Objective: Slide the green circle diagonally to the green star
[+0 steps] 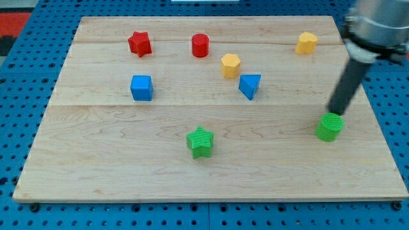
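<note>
The green circle (pixel 330 127) sits at the board's (pixel 96 166) four o'clock, my tip (pixel 332 114) touching its twelve-o'clock edge, holding nothing, placed behind it to shove. The green star (pixel 200 142) waits well apart toward eight o'clock; other blocks lie clear.

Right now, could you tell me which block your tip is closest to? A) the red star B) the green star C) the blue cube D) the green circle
D: my tip sits right at the upper edge of the green circle, at the view's right, far from the green star.
</note>
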